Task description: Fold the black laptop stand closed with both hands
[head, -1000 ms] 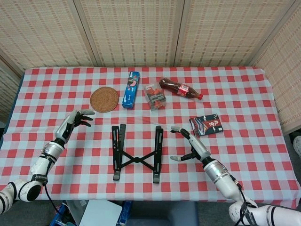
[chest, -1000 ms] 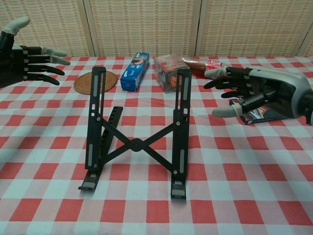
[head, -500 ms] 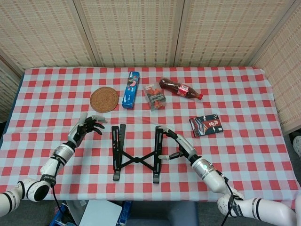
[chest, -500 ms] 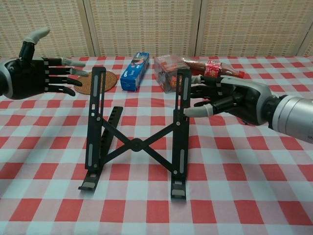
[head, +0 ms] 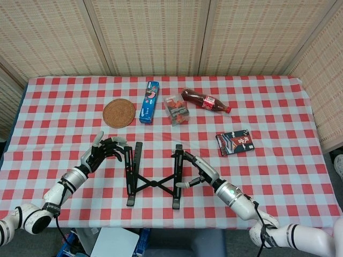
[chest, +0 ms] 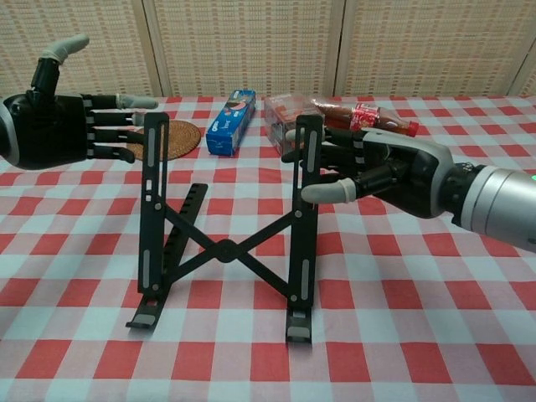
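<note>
The stand [chest: 222,239] sits open on the checked desk [head: 278,160] right between the two hands, its two rails up and the crossed links spread in the middle. The left hand [chest: 54,126] is just outside the left rail, fingers apart and stretched flat toward its top end, touching or nearly so (can't tell which from either view), holding nothing. The right hand [chest: 381,172] is against the outside of the right rail, fingers spread and reaching its upper part, thumb lower down, also with nothing actually gripped. My worry is that neither hand has a real hold, so if they just squeeze inward the whole stand could skid across the cloth or tip over instead of folding. Uneven pushing is the other risk: one hand leading would twist the thing and jam the links. Beyond the hands sit a coaster [head: 119,112], a blue box [head: 149,101] and a bottle [head: 206,100], far enough off that I wouldn't fuss about them.
</note>
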